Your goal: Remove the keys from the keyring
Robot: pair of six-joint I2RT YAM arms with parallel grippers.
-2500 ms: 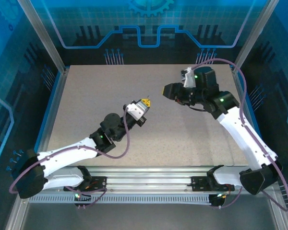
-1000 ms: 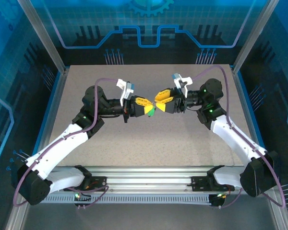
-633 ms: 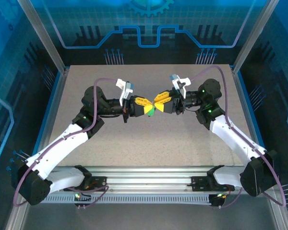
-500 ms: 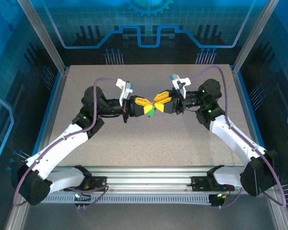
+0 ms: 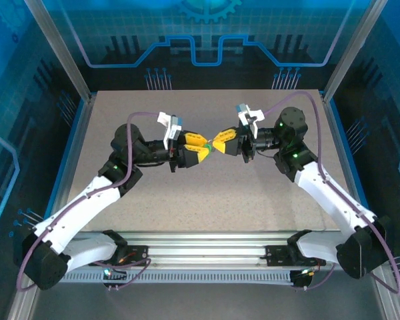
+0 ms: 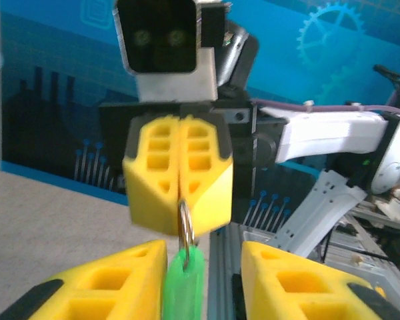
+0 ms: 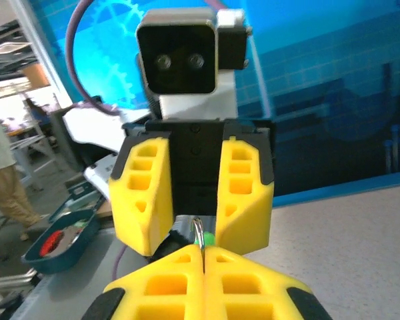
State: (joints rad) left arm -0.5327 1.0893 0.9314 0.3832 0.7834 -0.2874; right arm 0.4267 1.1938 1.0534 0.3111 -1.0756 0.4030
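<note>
1. Top cam: both arms reach in over the middle of the table [image 5: 253, 200]. The left gripper [image 5: 201, 148] and right gripper [image 5: 219, 143] are nose to nose, tips nearly meeting, held above the surface.
2. Right gripper: yellow pads pressed flat together, no gap btwn them. It's clamped on the keyring [image 6: 185, 228], which pokes out of the seam at its tips in the left wrist cam.
3. The keyring is a thin metal loop, seen almost edge-on just below those tips.
4. The green key [image 6: 183, 283] hangs off the keyring and sits in the gap btwn the left gripper's fingers.
5. Left gripper: jaws apart, one yellow finger either side of the green key. There's clear space on one side. On the other the key looks v. close to the pad, and I can't tell if it touches.
6. Right wrist cam, same thing from the other end: own pads closed at the bottom, keyring rising from the seam w/ a speck of green beside it. The left gripper's two fingers are spread behind.
</note>
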